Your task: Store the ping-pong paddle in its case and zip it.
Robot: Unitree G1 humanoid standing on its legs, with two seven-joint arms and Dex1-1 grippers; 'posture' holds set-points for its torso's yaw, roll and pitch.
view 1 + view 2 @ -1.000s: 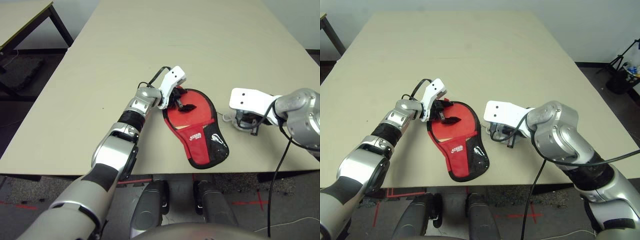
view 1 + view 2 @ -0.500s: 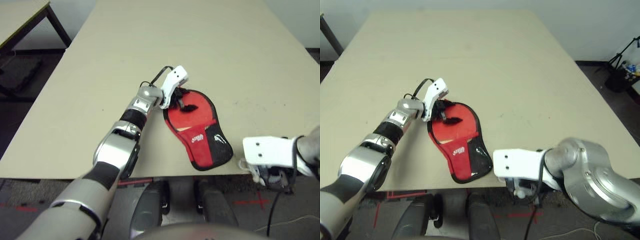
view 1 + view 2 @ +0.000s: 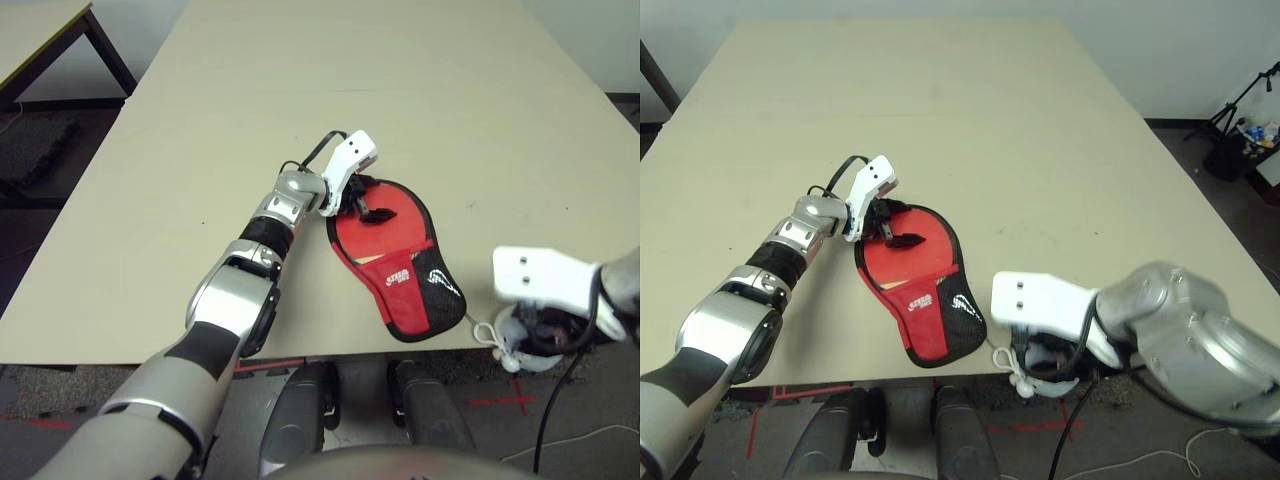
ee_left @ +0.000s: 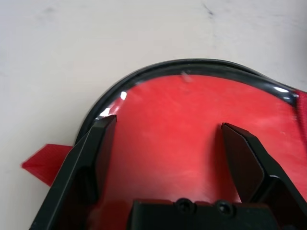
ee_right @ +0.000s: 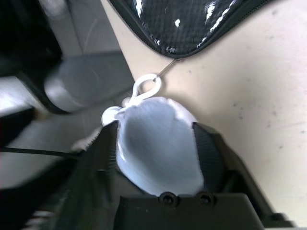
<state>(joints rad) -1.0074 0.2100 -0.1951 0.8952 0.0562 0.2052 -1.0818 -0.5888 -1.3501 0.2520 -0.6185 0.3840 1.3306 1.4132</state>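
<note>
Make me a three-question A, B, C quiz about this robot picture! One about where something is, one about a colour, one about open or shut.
1. Where on the table does the case lie?
A) by the near edge
B) at the far end
C) in the far left corner

2. What colour is most of the case?
A) blue
B) red
C) yellow

3. The left gripper is:
A) open
B) shut
C) clamped on a ball

Answers:
1 A, the case lies just in front of the robot.
2 B, it is red fabric with black edging.
3 A, its fingers stand apart over the case.
</note>
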